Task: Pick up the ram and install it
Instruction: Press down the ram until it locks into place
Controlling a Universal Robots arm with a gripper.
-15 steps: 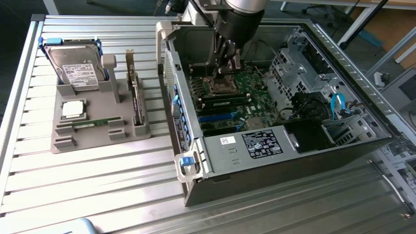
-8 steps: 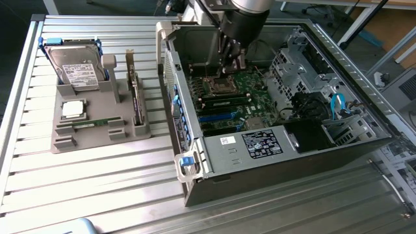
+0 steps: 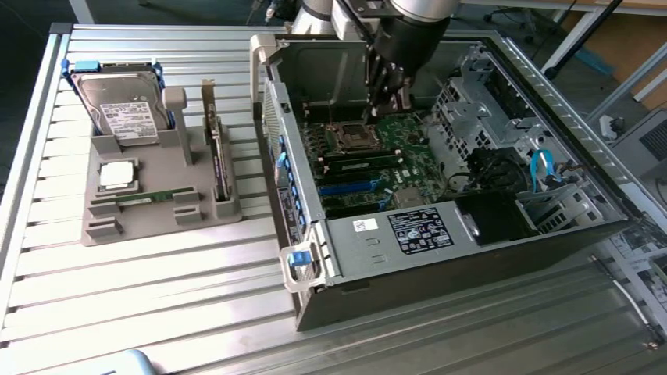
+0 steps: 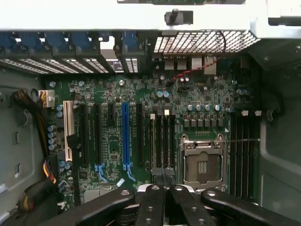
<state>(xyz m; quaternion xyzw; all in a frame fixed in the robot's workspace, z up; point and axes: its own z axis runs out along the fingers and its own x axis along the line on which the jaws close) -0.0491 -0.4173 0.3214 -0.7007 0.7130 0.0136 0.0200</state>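
Gripper (image 3: 390,100) hanging inside the open computer case (image 3: 344,234), above the motherboard (image 3: 380,168) near the CPU socket (image 3: 349,136) — fingers (image 4: 155,197) pressed together, nothing visibly clamped between them. In the wrist view, fingertips just over the memory slots (image 4: 162,141) beside the empty socket (image 4: 202,162), blue expansion slot (image 4: 125,134) off to one side.

One ram stick (image 3: 360,166) seated in a slot on the motherboard, standing on edge beside the socket. Another ram stick (image 3: 156,194) resting in its groove on the grey parts tray (image 3: 156,226), well apart from the case, toward the exterior view's left.

On that tray also: hard drive (image 3: 123,109) propped at the far end, square silver CPU chip (image 3: 117,175) just behind the ram groove, expansion card (image 3: 217,152) standing on edge along the side nearest the case.
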